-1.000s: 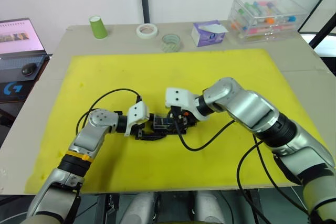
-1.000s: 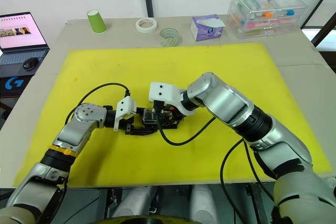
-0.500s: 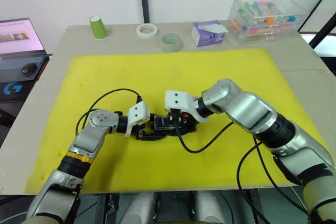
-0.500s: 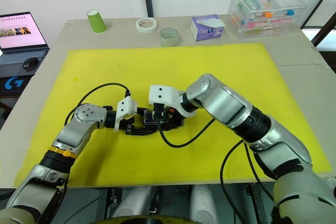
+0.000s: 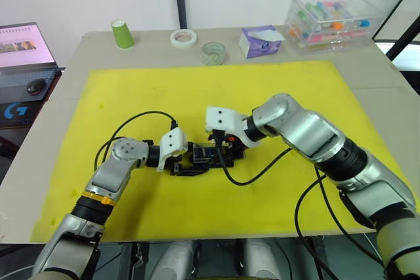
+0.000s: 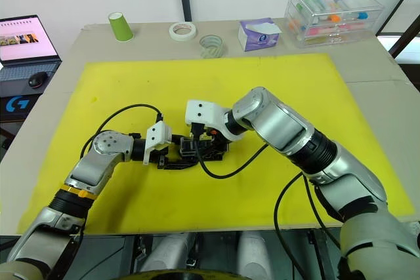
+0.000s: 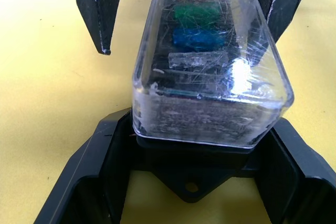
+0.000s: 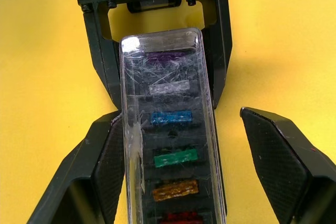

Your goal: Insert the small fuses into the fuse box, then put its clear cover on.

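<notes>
On the table (image 5: 59, 103) lies a yellow mat (image 5: 131, 90). Off the table's left edge stands a laptop (image 5: 20, 47) with a blue "G" logo below it. Near the mat's middle sits the fuse box (image 7: 191, 177), the cover (image 8: 168, 124) on it and the fuses (image 8: 176, 157) seated beneath. The left gripper (image 5: 187, 164) clasps the box's end. The right gripper (image 8: 178, 182) is open, one finger touching the cover, the other apart.
</notes>
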